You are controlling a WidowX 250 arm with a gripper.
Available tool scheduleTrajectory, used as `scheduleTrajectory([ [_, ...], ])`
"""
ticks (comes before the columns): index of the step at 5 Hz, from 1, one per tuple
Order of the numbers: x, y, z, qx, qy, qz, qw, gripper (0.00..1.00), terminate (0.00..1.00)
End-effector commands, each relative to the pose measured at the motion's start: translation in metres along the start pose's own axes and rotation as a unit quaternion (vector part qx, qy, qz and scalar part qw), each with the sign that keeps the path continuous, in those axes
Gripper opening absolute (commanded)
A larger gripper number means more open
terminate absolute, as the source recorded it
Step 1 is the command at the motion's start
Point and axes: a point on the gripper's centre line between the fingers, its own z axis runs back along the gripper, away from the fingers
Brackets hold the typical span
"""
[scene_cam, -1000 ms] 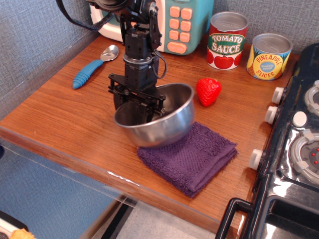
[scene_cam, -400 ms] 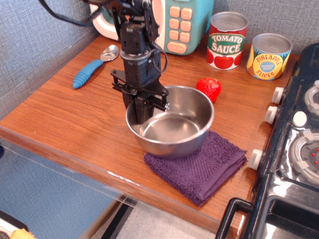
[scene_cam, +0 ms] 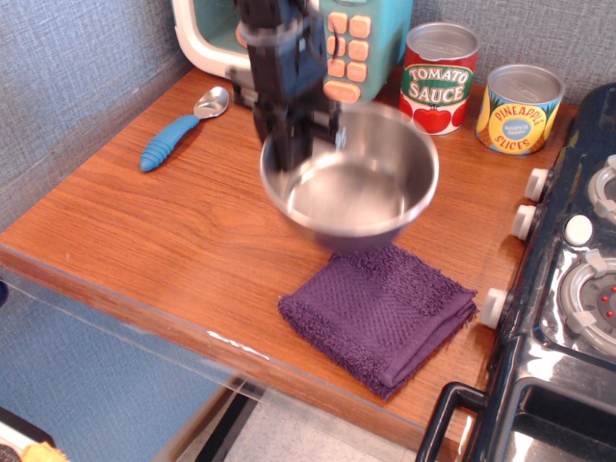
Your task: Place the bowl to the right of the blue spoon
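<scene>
The shiny steel bowl hangs in the air above the wooden counter, level with its opening up. My gripper is shut on the bowl's left rim, one finger inside and one outside. The blue spoon lies on the counter at the back left, blue ribbed handle toward the front, silver head toward the back. The bowl is to the right of the spoon, with a gap of bare wood between them. The bowl hides the strawberry seen earlier.
A purple cloth lies near the front edge. A tomato sauce can and a pineapple can stand at the back right. A toy microwave is behind my arm. A black stove borders the right side.
The bowl has been lifted off the purple cloth and carried up and toward the back right. The cloth has shifted slightly and now lies fully uncovered.
</scene>
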Motion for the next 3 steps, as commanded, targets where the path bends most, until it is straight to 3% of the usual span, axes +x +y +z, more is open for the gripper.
scheduleTrajectory([
  [1,0.032,0.104,0.004,0.027,-0.016,0.138,0.9899,0.0,0.0],
  [2,0.028,0.137,-0.016,0.031,0.008,0.164,0.9859,0.0,0.0],
  [3,0.025,0.142,-0.027,0.035,0.027,0.166,0.9851,0.0,0.0],
])
